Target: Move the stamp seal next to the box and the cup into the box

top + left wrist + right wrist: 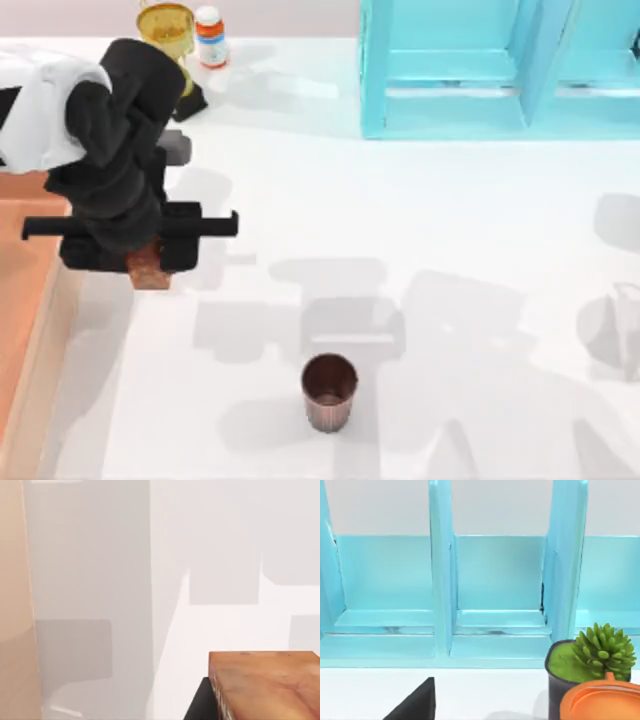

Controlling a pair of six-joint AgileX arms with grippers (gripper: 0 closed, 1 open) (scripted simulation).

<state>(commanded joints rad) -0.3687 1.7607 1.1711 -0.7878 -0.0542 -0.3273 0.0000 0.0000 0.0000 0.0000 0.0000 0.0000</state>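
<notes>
Near the table's left edge, my left gripper (148, 255) holds the stamp seal (148, 268) between narrow fingers, hanging above the white surface. Just to its left lies the box (30, 330), but the coming move goes down to the white table, I judge. At the front centre stands the cup (329, 390), well apart to the right, and my left arm is nearer to it.

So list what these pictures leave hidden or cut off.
- Left pincer: in the top view the black arm covers its fingers and most of the reddish-brown blocky stamp seal.
- Shallow orange-tan wooden box: cut by the top view's left edge.
- Gold trophy: top cut by the edge, base behind the arm.
- Dark brown ribbed cup: contents too dark.
</notes>
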